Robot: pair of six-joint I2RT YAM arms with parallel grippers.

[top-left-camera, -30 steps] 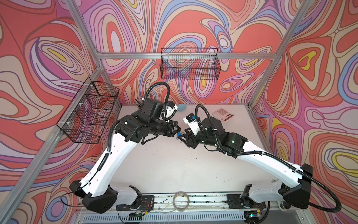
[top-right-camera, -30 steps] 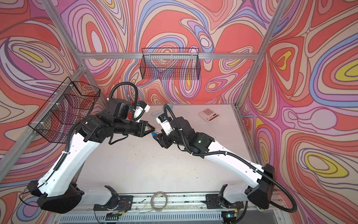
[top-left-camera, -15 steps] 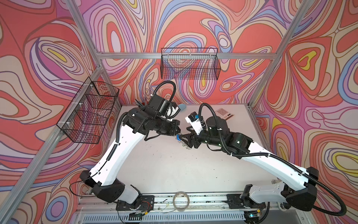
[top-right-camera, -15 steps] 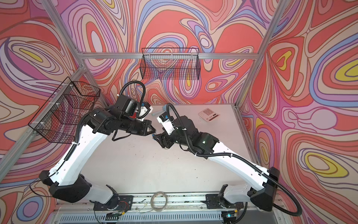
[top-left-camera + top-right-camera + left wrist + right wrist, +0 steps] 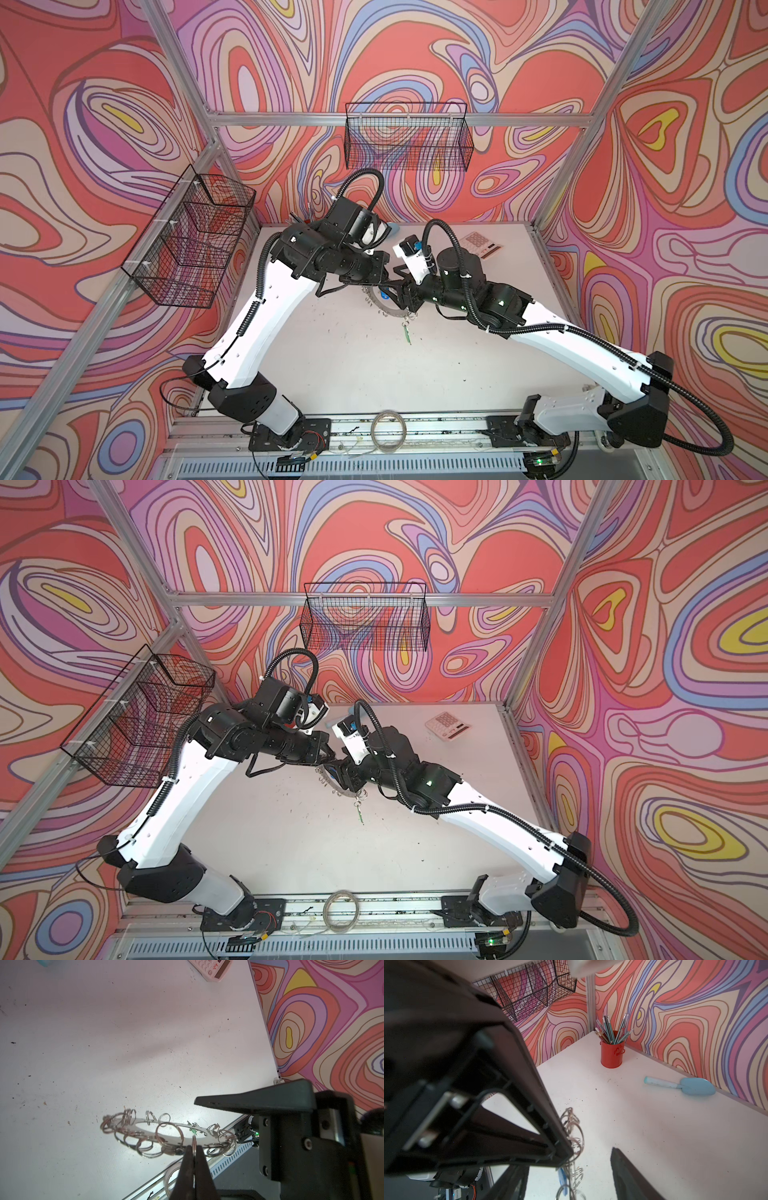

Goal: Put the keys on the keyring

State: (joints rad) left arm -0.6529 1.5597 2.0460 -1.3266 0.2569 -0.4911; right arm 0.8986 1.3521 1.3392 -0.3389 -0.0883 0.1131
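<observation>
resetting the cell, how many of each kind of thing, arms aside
grey metal keyring disc fringed with rings: 1
small keys, green-tagged and blue-tagged: 2
black wire baskets: 2
pink calculator: 1
red pen cup: 1
light blue scoop: 1
thin silvery hoop: 1
total: 9

Left arm [image 5: 266, 316]: rises from the near left corner of the desk [image 5: 332, 374], elbow high, forearm reaching toward the middle.
Left wrist: angled steeply down, pointing at the other arm.
Left gripper [image 5: 194, 1148]: jaws pressed together, nipping one small wire ring on the rim of the keyring [image 5: 205, 1138].
Right arm [image 5: 582, 355]: comes up from the near right corner, leaning in low toward the middle.
Right gripper [image 5: 570, 1159]: jaws apart, nose to nose with the left gripper, a finger on either side of the keyring's rim.
</observation>
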